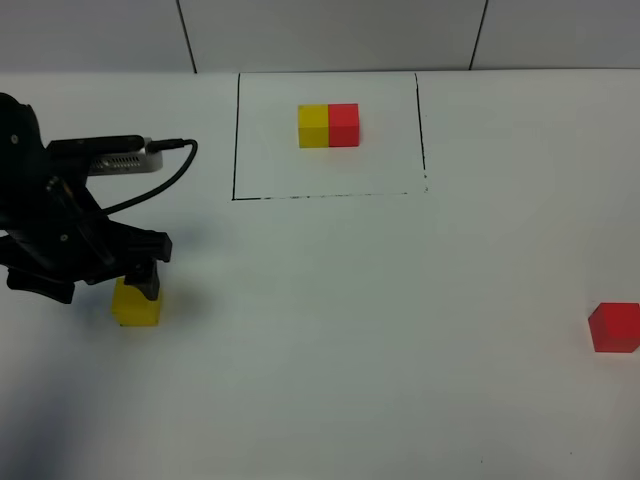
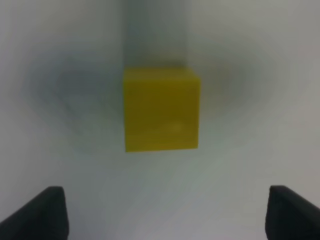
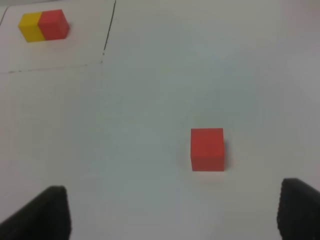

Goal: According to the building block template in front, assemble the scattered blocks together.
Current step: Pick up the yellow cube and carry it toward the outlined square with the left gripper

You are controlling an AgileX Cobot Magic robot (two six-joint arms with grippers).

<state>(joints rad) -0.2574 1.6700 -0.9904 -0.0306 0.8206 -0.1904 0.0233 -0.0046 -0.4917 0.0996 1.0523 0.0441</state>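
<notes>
A loose yellow cube [image 1: 136, 304] lies on the white table at the left; it fills the middle of the left wrist view [image 2: 161, 110]. My left gripper [image 1: 138, 280] hovers just over it, open, with both fingertips [image 2: 37, 212] spread wide and the cube apart from them. A loose red cube [image 1: 614, 327] lies at the far right edge, and shows in the right wrist view [image 3: 207, 149]. My right gripper [image 3: 167, 217] is open and empty, short of the red cube; it is out of the exterior high view. The template [image 1: 328, 126] is a yellow and a red cube joined side by side.
The template sits inside a black-outlined rectangle [image 1: 236, 150] at the back middle of the table, also seen in the right wrist view [image 3: 44, 25]. The left arm's cable [image 1: 165, 175] loops above the gripper. A tiled wall stands behind the table.
</notes>
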